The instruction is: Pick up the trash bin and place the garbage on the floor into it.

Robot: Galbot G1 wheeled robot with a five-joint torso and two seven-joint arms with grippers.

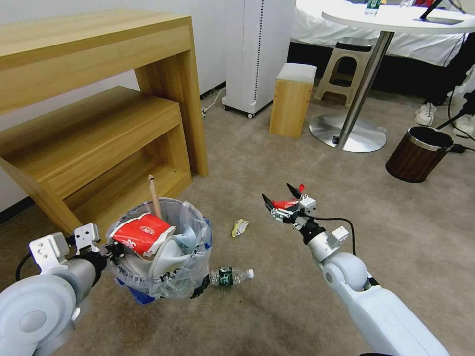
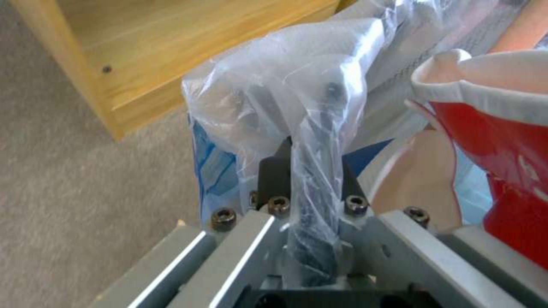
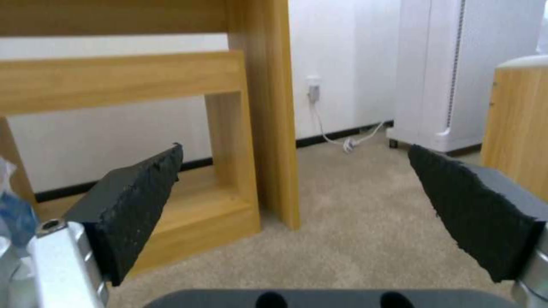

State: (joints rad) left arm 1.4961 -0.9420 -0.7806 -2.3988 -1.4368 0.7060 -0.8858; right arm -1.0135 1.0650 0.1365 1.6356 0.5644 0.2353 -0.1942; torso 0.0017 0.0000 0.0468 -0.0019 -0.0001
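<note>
- Left gripper (image 2: 311, 179) clamped on the rim of the trash bin (image 1: 159, 277), liner bunched between its fingers; bin sits right against it, stuffed with a red wrapper (image 1: 143, 231) and wooden stick (image 1: 155, 195).
- Small bottle (image 1: 230, 276) on the floor (image 1: 277, 306), just beyond the bin from that gripper.
- Yellow wrapper (image 1: 240, 227) between bin and right gripper.
- Right gripper (image 1: 283, 196) spread wide, nothing held, raised over carpet.
- Brown bin (image 1: 418, 153) well beyond it.

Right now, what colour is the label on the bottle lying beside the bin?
Green, on a clear bottle with a white cap; the head view shows it best.
</note>
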